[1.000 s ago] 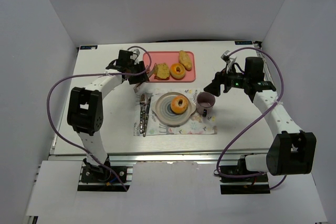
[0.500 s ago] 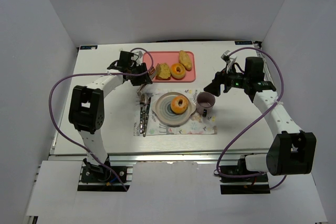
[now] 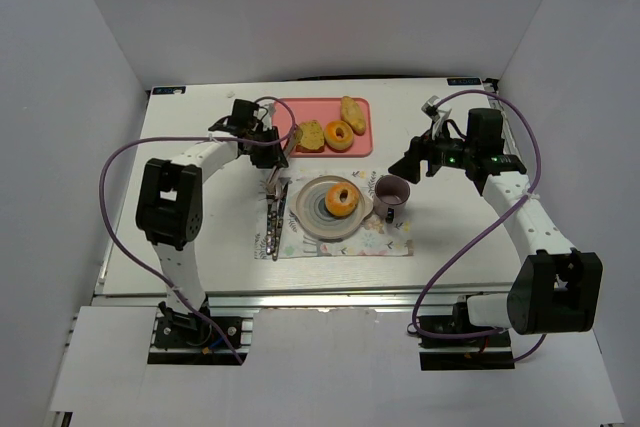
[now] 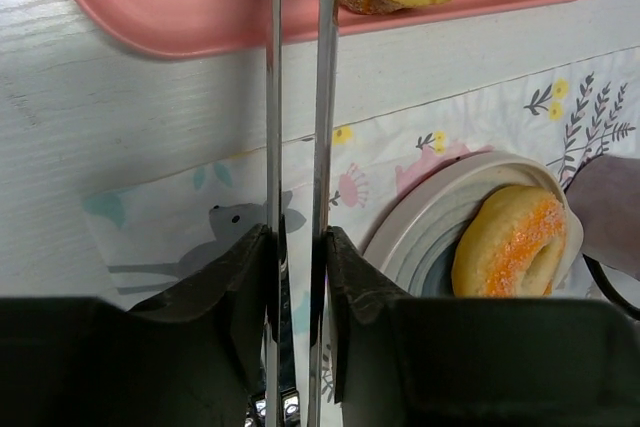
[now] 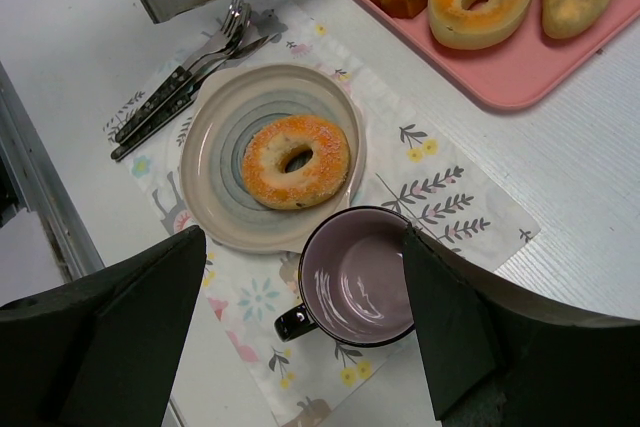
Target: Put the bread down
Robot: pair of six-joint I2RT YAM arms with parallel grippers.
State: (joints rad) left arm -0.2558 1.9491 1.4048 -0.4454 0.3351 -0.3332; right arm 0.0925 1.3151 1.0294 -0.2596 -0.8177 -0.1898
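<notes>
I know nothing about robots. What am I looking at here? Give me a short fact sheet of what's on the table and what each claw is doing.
pink tray: bread slice, ring-shaped bun, oblong pastry
plate: one sugared doughnut; sits on a patterned placemat
mug: purple, empty, right of the plate
cutlery: on the placemat, left of the plate
left claw: shut on metal tongs that reach the bread slice
right claw: open, holding nothing, above the mug
</notes>
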